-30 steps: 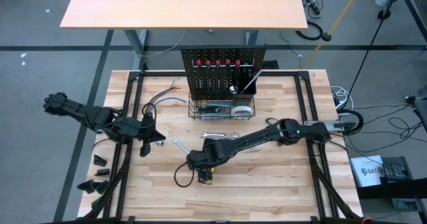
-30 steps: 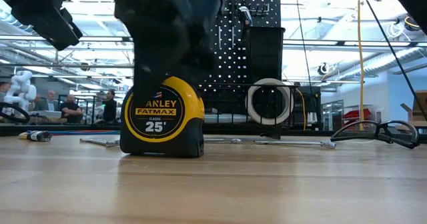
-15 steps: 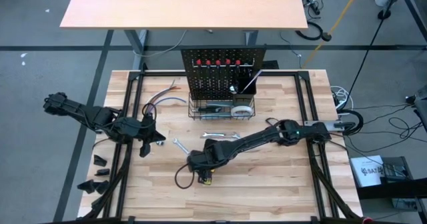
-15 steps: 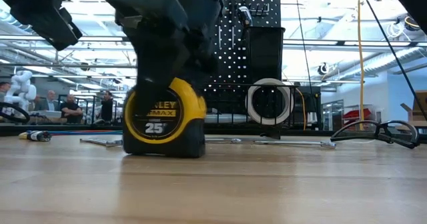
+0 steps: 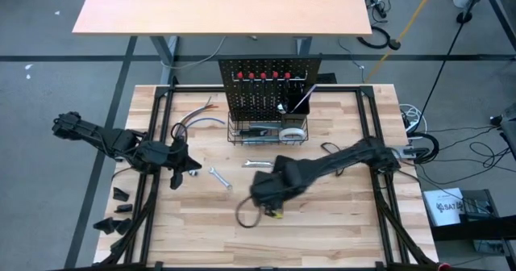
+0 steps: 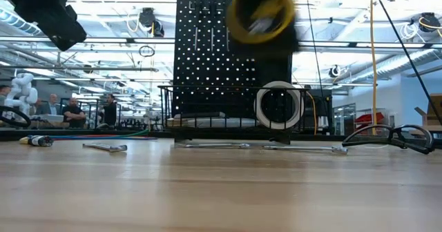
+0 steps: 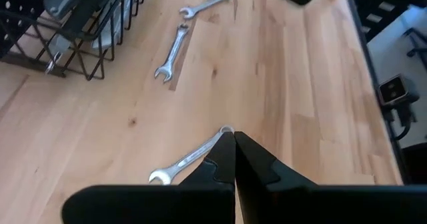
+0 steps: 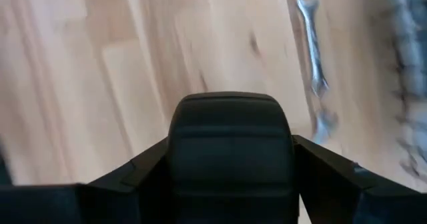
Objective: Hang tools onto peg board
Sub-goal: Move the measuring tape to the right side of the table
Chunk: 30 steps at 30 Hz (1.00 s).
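The right end effector (image 5: 270, 198) is closed around the yellow-and-black round tape measure (image 6: 260, 12), its fingers set partly apart by the width of the case, seen between them in the right wrist view (image 8: 230, 147). In the low view the tape measure hangs clear of the desk, level with the upper part of the upright black perforated metal peg board (image 5: 270, 85). In the high view the end effector sits in front of the peg board, toward the desk's near edge, and well apart from it.

Step in hand, as judged: carrying the lifted tape measure to the right side of the desk. The next move calls for travel further right, away from the peg board, and lowering of the case to the desk.

The left end effector (image 7: 233, 159) is fully closed and holds nothing. It hovers left of the peg board, with its tip above a silver open-ended wrench (image 7: 189, 159) lying on the light wooden desk (image 5: 339, 223). Two further silver wrenches (image 7: 172, 53) lie just in front of the basket.
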### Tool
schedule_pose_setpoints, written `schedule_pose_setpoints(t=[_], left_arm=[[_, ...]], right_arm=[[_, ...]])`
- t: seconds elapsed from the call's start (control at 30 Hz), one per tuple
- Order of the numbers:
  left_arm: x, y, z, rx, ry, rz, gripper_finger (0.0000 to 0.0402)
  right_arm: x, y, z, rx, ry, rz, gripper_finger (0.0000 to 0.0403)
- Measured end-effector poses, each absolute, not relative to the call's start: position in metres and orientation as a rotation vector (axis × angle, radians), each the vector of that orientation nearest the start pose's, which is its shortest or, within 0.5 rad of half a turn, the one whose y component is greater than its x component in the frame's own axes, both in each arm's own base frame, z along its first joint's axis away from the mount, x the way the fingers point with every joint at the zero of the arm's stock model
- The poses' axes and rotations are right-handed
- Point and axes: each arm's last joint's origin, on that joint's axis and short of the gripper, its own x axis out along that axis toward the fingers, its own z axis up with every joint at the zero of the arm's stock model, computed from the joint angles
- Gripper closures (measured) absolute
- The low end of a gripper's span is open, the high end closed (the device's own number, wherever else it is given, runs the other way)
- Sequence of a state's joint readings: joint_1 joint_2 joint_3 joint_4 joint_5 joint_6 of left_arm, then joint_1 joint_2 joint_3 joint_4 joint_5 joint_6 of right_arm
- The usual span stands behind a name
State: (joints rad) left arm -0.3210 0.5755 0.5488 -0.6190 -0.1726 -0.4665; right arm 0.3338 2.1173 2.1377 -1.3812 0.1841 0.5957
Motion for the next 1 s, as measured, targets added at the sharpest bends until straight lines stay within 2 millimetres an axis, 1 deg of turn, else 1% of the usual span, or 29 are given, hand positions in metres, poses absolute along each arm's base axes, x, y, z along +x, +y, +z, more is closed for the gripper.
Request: schedule_pose_setpoints(t=[0.1, 0.13, 0.2, 0.27, 0.33, 0.43, 0.53, 0.63, 0.7, 0.77, 0.87, 1.0], left_arm=[[0.119, -0.034, 0.245, -0.298, 0.618, 0.007, 0.0402], [0.119, -0.034, 0.245, -0.303, 0.611, 0.011, 0.0402], [0.12, -0.034, 0.246, -0.324, 0.593, 0.023, 0.0402], [0.121, -0.034, 0.248, -0.329, 0.575, 0.025, 0.0401], [0.123, -0.035, 0.249, -0.331, 0.564, 0.025, 0.0401], [0.128, -0.036, 0.247, -0.328, 0.565, 0.035, 0.0402], [0.14, -0.039, 0.245, -0.328, 0.563, 0.043, 0.0402], [0.157, -0.043, 0.241, -0.336, 0.551, 0.055, 0.0402], [0.17, -0.043, 0.238, -0.345, 0.538, 0.069, 0.0402], [0.181, -0.043, 0.232, -0.367, 0.545, 0.077, 0.0402], [0.194, -0.043, 0.226, -0.406, 0.553, 0.099, 0.0401], [0.209, -0.045, 0.226, -0.392, 0.566, 0.134, 0.0402]], right_arm=[[0.374, 0.139, 0.324, 0.181, 1.27, -0.256, 0.0153], [0.365, 0.141, 0.328, 0.192, 1.265, -0.263, 0.0153], [0.345, 0.145, 0.325, 0.219, 1.279, -0.291, 0.0153], [0.321, 0.149, 0.317, 0.27, 1.28, -0.317, 0.0153], [0.296, 0.152, 0.309, 0.364, 1.235, -0.321, 0.0153], [0.26, 0.153, 0.287, 0.502, 1.187, -0.345, 0.0153], [0.226, 0.147, 0.262, 0.611, 1.189, -0.43, 0.0153], [0.199, 0.141, 0.24, 0.653, 1.226, -0.514, 0.0153], [0.188, 0.138, 0.23, 0.662, 1.262, -0.54, 0.0153], [0.182, 0.136, 0.225, 0.678, 1.257, -0.544, 0.0153], [0.18, 0.134, 0.215, 0.658, 1.248, -0.558, 0.0153], [0.182, 0.135, 0.203, 0.647, 1.194, -0.553, 0.0153]])
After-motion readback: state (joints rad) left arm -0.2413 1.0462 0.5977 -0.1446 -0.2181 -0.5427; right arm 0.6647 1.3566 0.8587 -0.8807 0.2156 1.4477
